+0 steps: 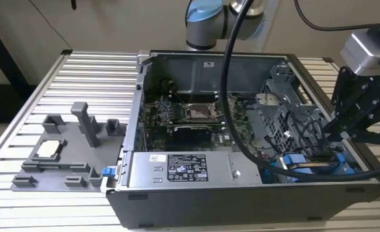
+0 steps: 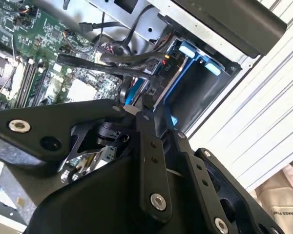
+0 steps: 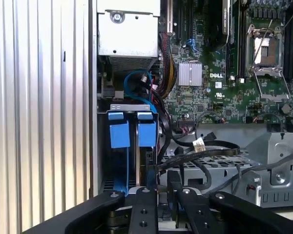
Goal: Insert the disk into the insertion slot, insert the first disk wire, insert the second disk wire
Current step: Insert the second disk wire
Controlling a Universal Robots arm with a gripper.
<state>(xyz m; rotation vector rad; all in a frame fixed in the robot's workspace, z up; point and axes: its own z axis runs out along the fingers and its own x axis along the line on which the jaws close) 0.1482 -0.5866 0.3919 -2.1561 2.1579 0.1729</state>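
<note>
- We have the gripper [image 1: 342,137] low at the drive cage in the corner of the computer case [image 1: 241,203] on the exterior view's right, its black linkage right over the blue frames.
- The pincer is part open, but we cannot tell whether it grips a wire: its tips are hidden behind its own links in both wrist views.
- The disk [image 3: 147,146] appears already seated in the insertion slot [image 3: 103,146], standing on edge just beside an empty blue-framed bay.
- We count two blue frames with two blue pull tabs in the first wrist view, one silver power supply box [image 1: 186,169], and one grey fixture plate [image 1: 64,154] well apart on the slatted table [image 1: 22,203].
- Several black cables [image 3: 200,153] cross just beside the cage; we cannot count them exactly.
- Risk, as we judge it: a connector meeting its port tilted could jam or bend.
- The loose cables could snag the linkage and tug a plug sideways.
</note>
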